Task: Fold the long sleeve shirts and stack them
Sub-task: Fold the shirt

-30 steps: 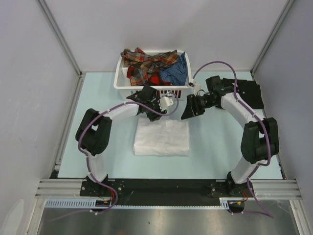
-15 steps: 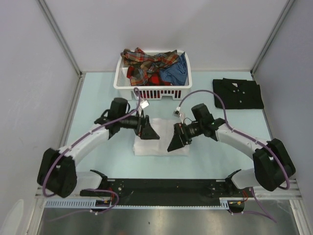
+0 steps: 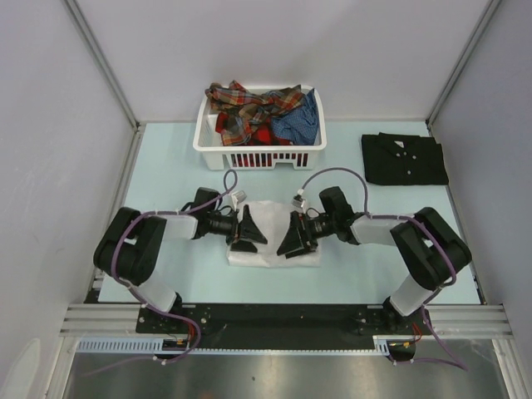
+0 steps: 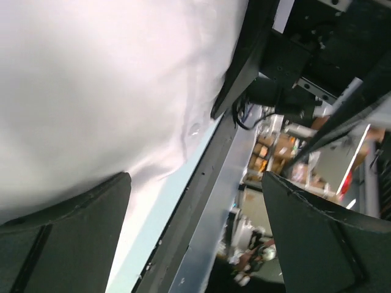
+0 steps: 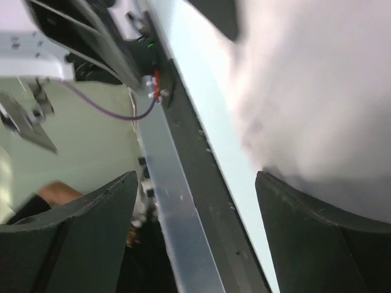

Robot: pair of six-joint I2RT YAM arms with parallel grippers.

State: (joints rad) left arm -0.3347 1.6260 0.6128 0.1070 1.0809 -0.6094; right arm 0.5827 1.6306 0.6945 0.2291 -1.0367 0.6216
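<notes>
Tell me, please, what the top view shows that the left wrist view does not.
Only the top view shows the basket holding plaid shirts and a blue shirt, plus the folded black shirt. Only the left wrist view shows what looks like a button on the cloth and blurred clutter beyond the table. Both show the white shirt and the open left hand.

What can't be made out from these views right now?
- Top view: the left gripper and right gripper cover the middle of the white shirt; whether they touch the cloth is unclear.
- Right wrist view: white shirt blurred, no fold detail.
- Left wrist view: shirt cut off by the frame edges.
- Basket: plaid shirts and blue shirt piled together; count hidden.
- Black shirt: its top layer hides anything beneath.
</notes>
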